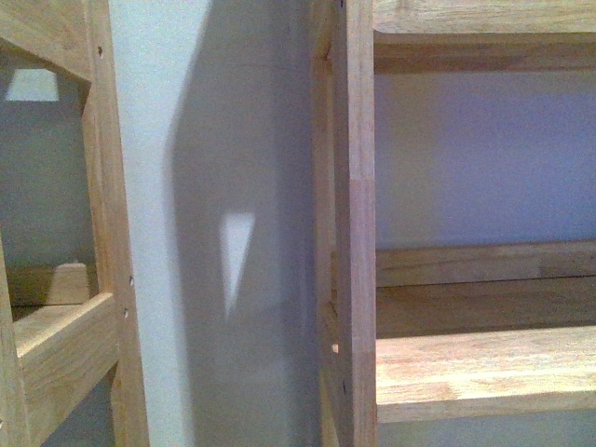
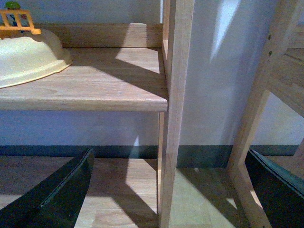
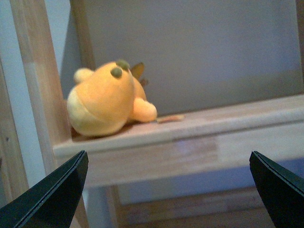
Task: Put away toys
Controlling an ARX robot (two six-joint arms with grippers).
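On a wooden shelf board point(image 3: 190, 137), against the upright post point(image 3: 40, 80), the orange-yellow plush toy point(image 3: 107, 102) lies on its side, slightly blurred; its far side is hidden and a thin pale strip beside it cannot be identified. Right gripper point(image 3: 168, 190): jaws spread wide, empty, apart from the toy, only the dark fingertips point(image 3: 52, 199) in frame. Left gripper point(image 2: 166, 190): likewise released, fingers point(image 2: 57, 194) cut off at the edges. A cream bowl point(image 2: 28, 59) sits partly out of frame on another shelf point(image 2: 104, 90). Front view shows only shelving frames point(image 1: 354, 233) and wall point(image 1: 214, 186); neither arm appears.
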